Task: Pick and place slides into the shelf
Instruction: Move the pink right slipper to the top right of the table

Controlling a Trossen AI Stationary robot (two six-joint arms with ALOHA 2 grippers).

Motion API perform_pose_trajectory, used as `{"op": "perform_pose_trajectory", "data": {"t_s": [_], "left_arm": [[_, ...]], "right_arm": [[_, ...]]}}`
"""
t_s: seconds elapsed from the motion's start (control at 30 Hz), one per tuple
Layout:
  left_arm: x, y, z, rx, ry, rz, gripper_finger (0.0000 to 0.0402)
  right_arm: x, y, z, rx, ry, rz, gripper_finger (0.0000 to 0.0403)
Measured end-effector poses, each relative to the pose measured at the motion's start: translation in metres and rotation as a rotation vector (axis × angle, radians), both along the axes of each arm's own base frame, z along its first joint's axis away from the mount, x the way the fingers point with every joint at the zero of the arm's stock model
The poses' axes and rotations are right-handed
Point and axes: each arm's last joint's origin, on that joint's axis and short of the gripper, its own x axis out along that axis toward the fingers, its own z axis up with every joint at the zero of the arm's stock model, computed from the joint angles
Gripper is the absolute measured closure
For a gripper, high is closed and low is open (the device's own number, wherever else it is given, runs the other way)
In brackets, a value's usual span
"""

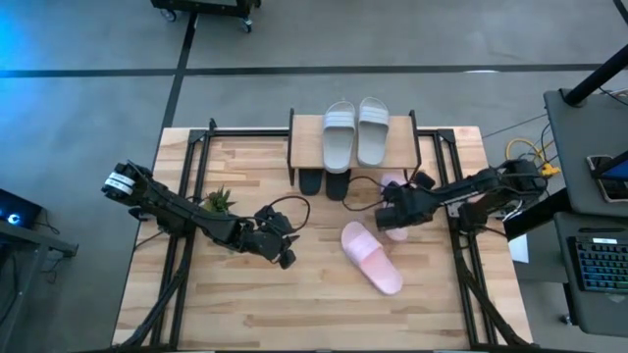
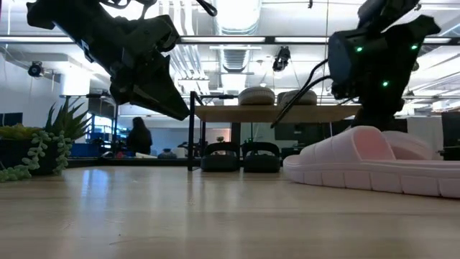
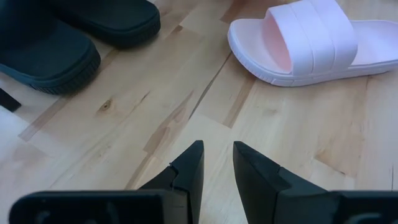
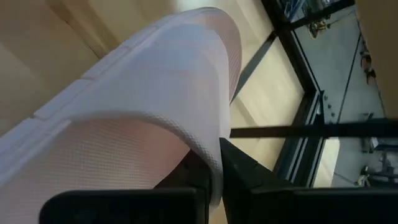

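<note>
The right arm's jaws pinch the strap of a pink slide beside the shelf, so lift slowly, keeping the left jaws, nearly closed and empty, away.

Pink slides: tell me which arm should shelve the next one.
Right. The right gripper is already shut on a pink slide's strap beside the shelf. The left gripper hangs empty, farther away.

On the low wooden-topped shelf sit 2 grey slides, 2 black slides beneath it, and 2 pink slides lie on the table in front.
</note>
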Motion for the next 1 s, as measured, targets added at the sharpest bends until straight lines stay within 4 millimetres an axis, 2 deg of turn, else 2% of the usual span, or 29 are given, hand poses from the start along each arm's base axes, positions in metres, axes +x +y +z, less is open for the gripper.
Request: {"op": "perform_pose_trajectory", "data": {"t_s": [0.27, 0.6, 0.77, 0.9, 1.0], "left_arm": [[0.0, 0.0, 0.0, 0.001, 0.001, 0.0, 0.033], [0.0, 0.0, 0.0, 0.001, 0.0, 0.001, 0.033], [0.0, 0.0, 0.0, 0.001, 0.001, 0.001, 0.033], [0.0, 0.0, 0.0, 0.001, 0.001, 0.001, 0.033], [0.0, 0.0, 0.0, 0.001, 0.001, 0.001, 0.033]], "right_arm": [[0.008, 0.0, -0.002, 0.045, 0.02, 0.104, 0.0379], [0.005, 0.002, -0.003, 0.12, 0.065, 0.118, 0.0262], [0.002, 0.004, 0.001, 0.166, 0.114, 0.112, 0.0226], [0.002, 0.013, 0.01, 0.202, 0.127, 0.1, 0.0216], [0.004, 0.029, 0.024, 0.28, 0.086, 0.15, 0.0217]]}}
